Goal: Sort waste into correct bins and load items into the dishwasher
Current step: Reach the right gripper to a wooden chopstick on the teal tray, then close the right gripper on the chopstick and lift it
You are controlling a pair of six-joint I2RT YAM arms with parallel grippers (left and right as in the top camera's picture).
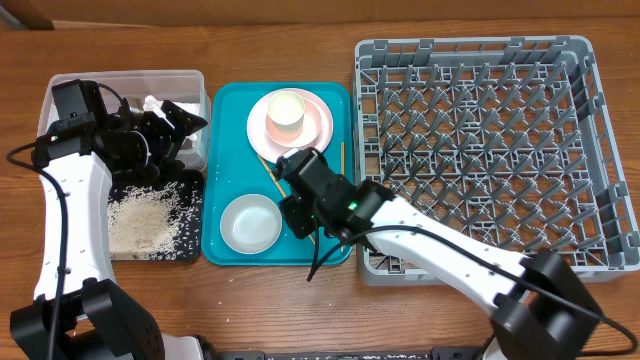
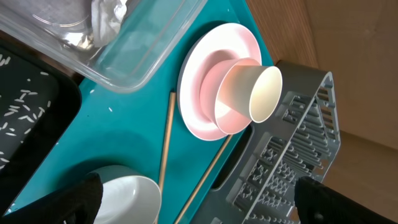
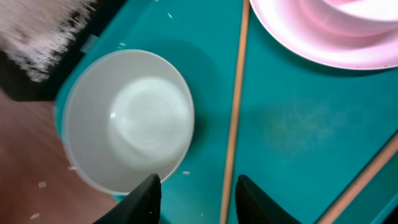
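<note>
Two wooden sticks are the matter in hand. The near chopstick runs lengthwise up between the jaws of your right claw, closer to its right finger. The far chopstick lies slantwise off to that claw's right. The claw is partly spread: it straddles the near stick and pinches nothing yet. It sits crosswise to the stick, I judge, so that closing would catch it from both sides.

Both sticks lie flat on the teal tray. They are thin, so you will probably need the fingertips right down at the tray's surface to get under the stick.

Just left of the claw the white bowl sits mouth up and empty. Its rim is near your left finger, so a sideways drift could nudge it. Ahead of the claw is the pink plate with the cream cup standing on it.

Farther right, past the tray's edge, is the grey dish rack, with nothing loaded.

Your left claw is spread wide and empty, beside the clear tub, which holds crumpled paper. Below the tub in the overhead view, the black tray holds the rice. The waste looks sorted, so the dishes remain.
</note>
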